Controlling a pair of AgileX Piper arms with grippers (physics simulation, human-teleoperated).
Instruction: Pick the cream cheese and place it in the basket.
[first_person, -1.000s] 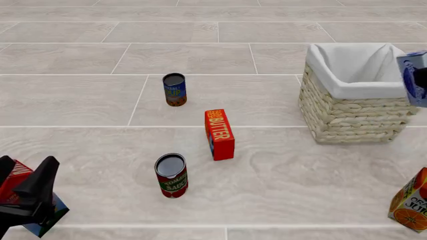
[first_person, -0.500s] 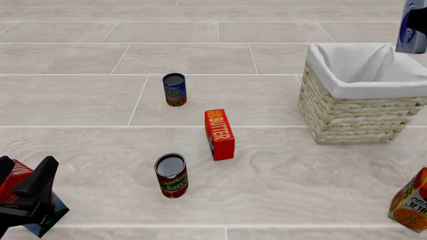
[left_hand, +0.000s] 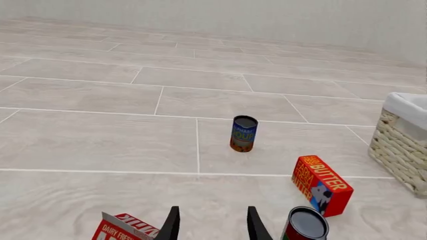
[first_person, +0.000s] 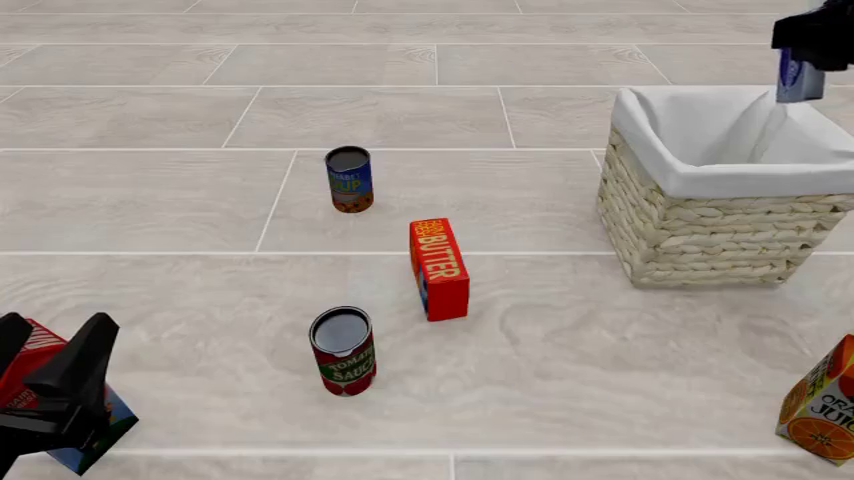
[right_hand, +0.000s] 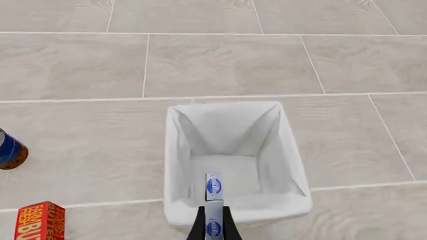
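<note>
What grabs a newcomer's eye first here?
The right gripper, jaws shut on the cream cheese, held edge-on above the white-lined basket at the far right of the table. Next, the red butter box mid-table between two cans, and the left gripper low at the near left by a milk carton.

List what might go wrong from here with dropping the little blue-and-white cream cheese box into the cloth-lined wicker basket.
1. In the right wrist view, the small pale-blue-and-white cream cheese box, pinched edge-on in the right gripper, hangs over the near rim of the square woven wicker basket, not its middle; released now, it could catch the folded white lining and tip outside.
2. Only a narrow edge is clamped, so it may slip early.
</note>
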